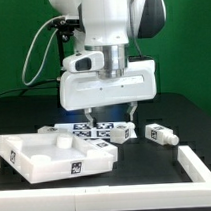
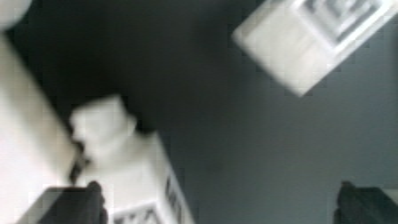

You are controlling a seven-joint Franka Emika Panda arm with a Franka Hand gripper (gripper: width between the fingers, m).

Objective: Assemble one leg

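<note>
My gripper [image 1: 106, 120] hangs low over the middle of the table, jaws wide open with nothing held. In the blurred wrist view, the gripper [image 2: 222, 206] shows one dark fingertip [image 2: 71, 205] right beside a white leg [image 2: 118, 140], and the other fingertip [image 2: 370, 203] is far from it. Two tagged white legs lie on the table, one leg [image 1: 121, 134] just below the gripper and another leg [image 1: 161, 137] toward the exterior view's right. The white tray-like tabletop [image 1: 31, 163] lies at the front left, with a white stub [image 1: 61, 143] standing in it.
The marker board [image 1: 90, 130] lies under the gripper. A long white bar [image 1: 200, 169] runs along the front and right edge. Another white tagged piece [image 2: 313, 36] shows in the wrist view. A green wall stands behind the arm.
</note>
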